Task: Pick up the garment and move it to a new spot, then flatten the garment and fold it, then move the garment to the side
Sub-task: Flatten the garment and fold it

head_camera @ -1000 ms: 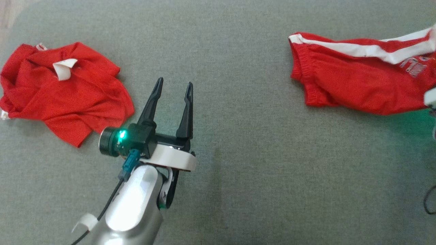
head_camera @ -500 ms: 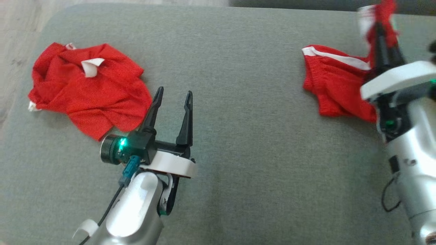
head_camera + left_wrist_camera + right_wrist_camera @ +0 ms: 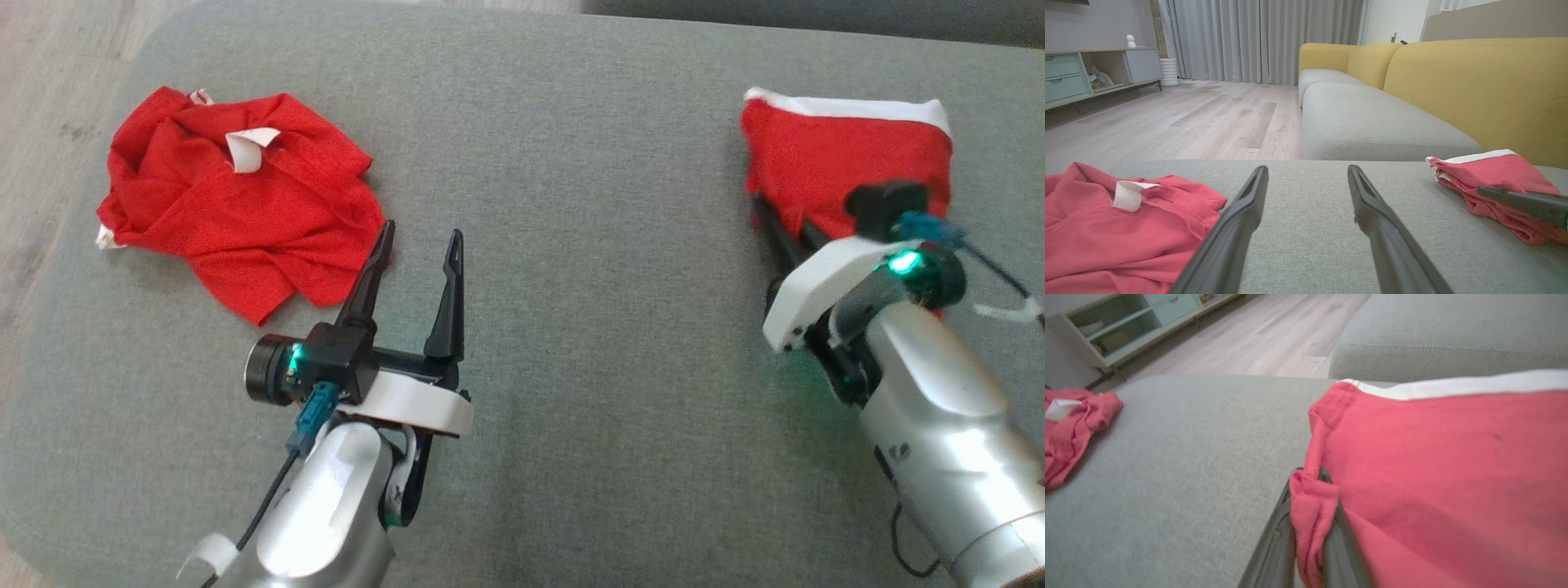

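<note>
The garment is red with a white band along its far edge and lies on the right of the grey cushion. My right gripper is at its near left corner, shut on a bunched fold of the red cloth. The fingertips are wrapped in the cloth. The left wrist view shows the garment with a dark right finger against it. My left gripper hovers open over bare cushion, left of the middle, with nothing between its fingers.
A second red garment with a white tag lies crumpled at the cushion's left end, just left of my left fingers. Wooden floor lies beyond the left edge. Behind are a yellow sofa back and another grey seat.
The head camera has shifted. My right arm has come into view, lifted part of the garment and brought it down; the garment now lies in a shorter, more compact shape. The left gripper stays open.
</note>
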Motion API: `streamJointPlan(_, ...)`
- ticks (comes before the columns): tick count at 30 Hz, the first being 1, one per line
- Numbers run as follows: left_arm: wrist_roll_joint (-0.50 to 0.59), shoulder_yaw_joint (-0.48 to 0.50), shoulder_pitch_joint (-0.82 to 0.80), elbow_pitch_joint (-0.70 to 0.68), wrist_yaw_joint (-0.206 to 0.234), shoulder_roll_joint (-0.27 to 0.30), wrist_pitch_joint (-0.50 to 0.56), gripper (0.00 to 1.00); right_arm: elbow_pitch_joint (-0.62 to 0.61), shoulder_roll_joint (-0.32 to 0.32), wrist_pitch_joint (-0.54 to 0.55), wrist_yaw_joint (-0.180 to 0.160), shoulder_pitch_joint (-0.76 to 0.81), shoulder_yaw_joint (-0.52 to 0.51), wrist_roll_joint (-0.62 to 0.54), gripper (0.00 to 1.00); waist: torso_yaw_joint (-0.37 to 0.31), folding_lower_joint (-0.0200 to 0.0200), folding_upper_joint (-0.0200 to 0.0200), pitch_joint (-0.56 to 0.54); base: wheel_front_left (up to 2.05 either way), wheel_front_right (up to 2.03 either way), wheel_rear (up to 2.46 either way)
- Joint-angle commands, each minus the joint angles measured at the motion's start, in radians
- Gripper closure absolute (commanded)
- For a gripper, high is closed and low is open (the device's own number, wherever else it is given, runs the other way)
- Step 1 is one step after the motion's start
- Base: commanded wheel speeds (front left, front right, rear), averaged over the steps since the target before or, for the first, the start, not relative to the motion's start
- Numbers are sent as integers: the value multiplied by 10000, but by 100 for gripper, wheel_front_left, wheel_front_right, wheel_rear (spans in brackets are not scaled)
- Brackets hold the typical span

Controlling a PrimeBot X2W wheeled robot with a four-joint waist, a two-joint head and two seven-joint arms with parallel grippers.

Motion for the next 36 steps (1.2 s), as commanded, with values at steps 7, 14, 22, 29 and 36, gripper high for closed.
streamJointPlan(7, -3, 313, -166, -264, 80, 87, -49, 0, 593, 60, -1123, -7, -162, 1050, -289, 0, -481, 0, 0, -188, 0, 0, 0)
streamJointPlan(14, 160, 702, -24, -356, 24, 87, -49, 0, 67, 68, -1986, -7, -41, 161, -723, 0, -1321, 0, 0, -581, 0, 0, 0)
streamJointPlan(22, 324, 1037, 110, -593, -12, 87, -49, 0, -3148, 405, -2005, -7, 1780, -3158, -2362, 0, -2058, 0, 0, -806, 0, 0, 0)
streamJointPlan(29, 385, 1446, 295, -1128, 51, 87, -49, 0, -5558, 1525, -2007, -7, 3956, -5081, -3779, 0, -2437, 0, 0, -672, 0, 0, 0)
streamJointPlan(36, 441, 1451, 301, -1213, -43, 87, -49, 0, -6127, 1831, -2008, -7, 4363, -5352, -4289, 0, -2397, 0, 0, -211, 0, 0, 0)
